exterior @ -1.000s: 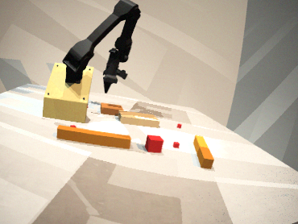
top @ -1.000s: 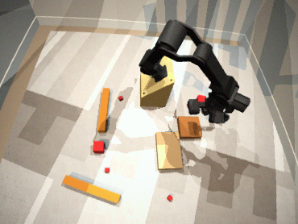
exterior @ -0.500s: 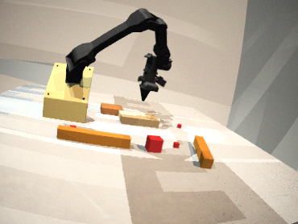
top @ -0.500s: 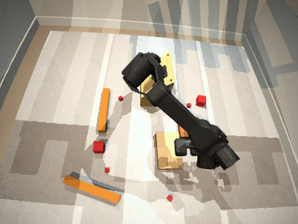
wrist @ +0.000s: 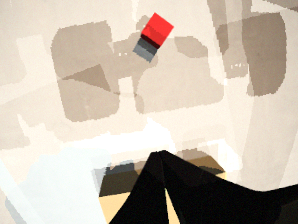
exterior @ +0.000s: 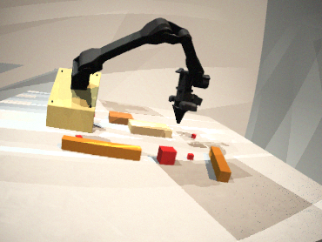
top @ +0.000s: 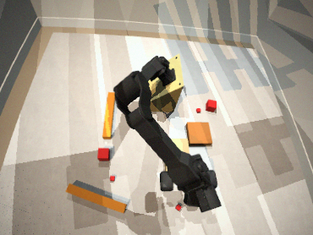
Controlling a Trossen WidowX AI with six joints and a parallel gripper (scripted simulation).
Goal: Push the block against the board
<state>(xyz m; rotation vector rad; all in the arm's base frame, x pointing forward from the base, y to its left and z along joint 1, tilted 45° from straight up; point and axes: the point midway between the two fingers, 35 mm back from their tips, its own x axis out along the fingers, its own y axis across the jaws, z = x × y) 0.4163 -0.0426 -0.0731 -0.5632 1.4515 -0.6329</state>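
Note:
The orange square block [top: 199, 133] [exterior: 120, 117] lies flat beside the near-base end of the tan board [top: 180, 144] [exterior: 150, 129]. In the top view, the block's lower left corner is close to the board's upper right corner; only a short part of their sides overlaps, and I cannot tell if they touch. The arm hides much of the board there. The board's other end shows at the bottom of the wrist view [wrist: 111, 204]. My gripper [exterior: 178, 121] [wrist: 158, 158] is shut and empty, pointing down, raised above the table near that far end. Its fingertips are hidden in the top view.
A small red cube [top: 178, 207] [exterior: 193, 136] [wrist: 159, 30] lies beyond the board's far end. A larger red cube [top: 103, 154] [exterior: 166, 155] and two orange bars [top: 108, 116] [top: 96, 198] lie on the left in the top view. Another red cube [top: 211, 106] lies above the block.

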